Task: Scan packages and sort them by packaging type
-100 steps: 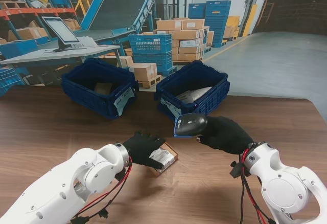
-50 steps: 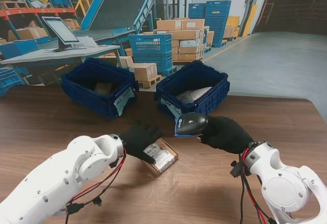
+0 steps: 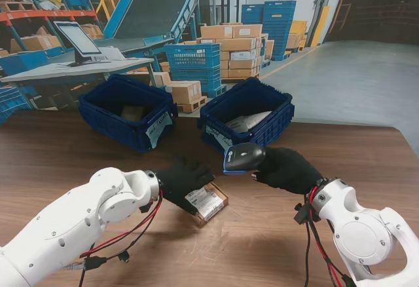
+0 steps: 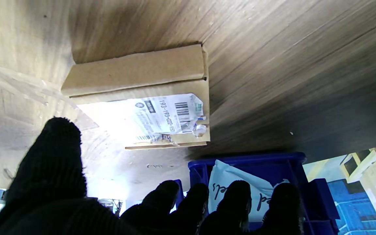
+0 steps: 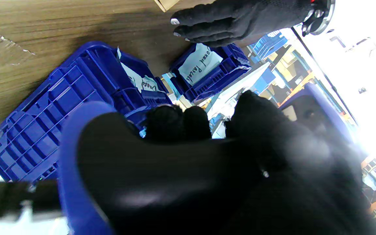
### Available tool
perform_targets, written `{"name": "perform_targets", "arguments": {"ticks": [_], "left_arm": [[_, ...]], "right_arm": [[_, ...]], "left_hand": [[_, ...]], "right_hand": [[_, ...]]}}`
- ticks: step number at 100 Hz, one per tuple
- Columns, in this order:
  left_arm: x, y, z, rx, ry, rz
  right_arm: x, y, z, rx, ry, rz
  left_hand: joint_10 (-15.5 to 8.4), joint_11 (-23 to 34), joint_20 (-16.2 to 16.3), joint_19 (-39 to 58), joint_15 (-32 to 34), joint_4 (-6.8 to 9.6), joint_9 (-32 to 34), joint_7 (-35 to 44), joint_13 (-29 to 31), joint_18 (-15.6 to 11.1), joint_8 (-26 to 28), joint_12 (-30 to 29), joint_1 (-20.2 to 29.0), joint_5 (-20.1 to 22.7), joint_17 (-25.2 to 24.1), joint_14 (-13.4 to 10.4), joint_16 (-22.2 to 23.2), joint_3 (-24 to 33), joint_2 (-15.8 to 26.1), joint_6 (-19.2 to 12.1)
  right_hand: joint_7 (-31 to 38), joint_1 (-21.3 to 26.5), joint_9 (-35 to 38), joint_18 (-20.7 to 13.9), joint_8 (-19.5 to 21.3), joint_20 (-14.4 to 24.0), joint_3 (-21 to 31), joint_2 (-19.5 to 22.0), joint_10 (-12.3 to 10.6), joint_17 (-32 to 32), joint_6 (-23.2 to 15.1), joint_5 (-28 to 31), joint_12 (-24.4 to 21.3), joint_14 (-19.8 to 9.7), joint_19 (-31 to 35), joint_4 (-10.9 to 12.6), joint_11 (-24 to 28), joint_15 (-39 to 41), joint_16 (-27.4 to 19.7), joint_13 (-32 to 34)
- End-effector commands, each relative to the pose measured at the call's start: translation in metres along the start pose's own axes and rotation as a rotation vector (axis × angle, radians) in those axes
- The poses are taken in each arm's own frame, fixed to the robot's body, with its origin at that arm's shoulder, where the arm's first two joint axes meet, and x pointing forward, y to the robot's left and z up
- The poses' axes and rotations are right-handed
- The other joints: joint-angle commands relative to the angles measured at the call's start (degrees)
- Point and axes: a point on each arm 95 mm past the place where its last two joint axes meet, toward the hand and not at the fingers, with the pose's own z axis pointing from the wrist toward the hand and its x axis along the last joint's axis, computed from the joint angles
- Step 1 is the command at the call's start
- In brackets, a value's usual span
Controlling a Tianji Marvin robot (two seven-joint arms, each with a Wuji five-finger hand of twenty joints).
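Note:
A small flat cardboard box with a white barcode label lies on the wooden table. My left hand, in a black glove, hovers at the box's left edge with its fingers spread, and the box lies flat beyond them, not grasped. To the right of the box, my right hand is shut on a black and blue barcode scanner, whose head is above the table. The scanner fills most of the right wrist view.
Two blue crates stand at the table's far side. The left crate carries a paper tag reading boxed parcels and holds a brown box. The right crate holds a grey bag. Stacked cartons and shelves lie beyond.
My left hand has turned a little and moved only slightly, and is still at the box's left edge. The right hand and scanner have barely moved.

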Motion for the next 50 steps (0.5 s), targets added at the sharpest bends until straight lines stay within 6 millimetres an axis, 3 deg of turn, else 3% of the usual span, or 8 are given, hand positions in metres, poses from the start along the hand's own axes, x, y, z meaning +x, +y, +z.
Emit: {"name": "perform_targets", "arguments": {"ticks": [1,50], "left_arm": [[0.0,-0.001,0.004,-0.028,0.011,0.049],[-0.013,-0.005,0.032,-0.069,0.049,0.17]], "right_arm": [[0.003,0.0,0.0,0.006,0.003,0.004],[-0.002,-0.001,-0.001,0.015,-0.003,0.026]], "left_hand": [[-0.2,-0.6,-0.4,-1.6,-1.1,0.24,-2.4,0.0,-2.4,-0.1,0.2,-0.8,-1.5,-2.5,-1.1,-1.6,-0.8,1.9,-1.2,0.1],[0.0,-1.3,-0.4,-1.7,-1.1,0.1,-2.6,-0.4,-2.9,-0.3,0.1,-2.0,-1.4,-2.5,-1.1,-1.7,-0.9,3.4,-2.5,0.0]], "right_hand": [[1.8,5.9,0.8,-0.1,1.2,0.2,4.8,5.1,1.4,-0.2,-4.2,3.6,0.4,0.3,0.4,-0.4,-0.4,0.1,0.0,0.2],[1.8,5.9,0.8,0.2,1.2,0.3,4.8,5.1,1.5,-0.2,-4.1,3.6,0.3,0.3,0.5,-0.4,-0.4,0.1,0.0,0.1]]}}
